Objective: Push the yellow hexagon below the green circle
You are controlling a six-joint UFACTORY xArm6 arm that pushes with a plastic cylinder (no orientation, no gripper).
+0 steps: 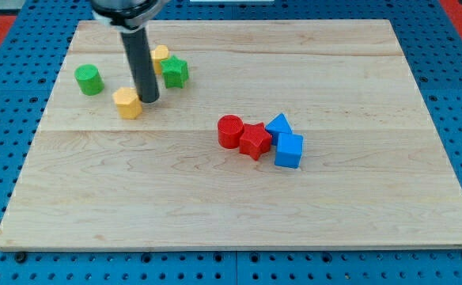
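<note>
The yellow hexagon (126, 102) lies on the wooden board (239, 198) at the upper left. The green circle (89, 80) stands up and to the left of it, a short gap apart. My tip (149, 100) rests against the hexagon's right side. The dark rod rises from there to the view's top and partly hides a second yellow block (160, 58) behind it.
A green star (175, 72) sits right of the rod, touching the second yellow block. Near the board's middle a red circle (230, 131), a red star (254, 141), a blue triangle (279, 125) and a blue cube (289, 150) cluster together.
</note>
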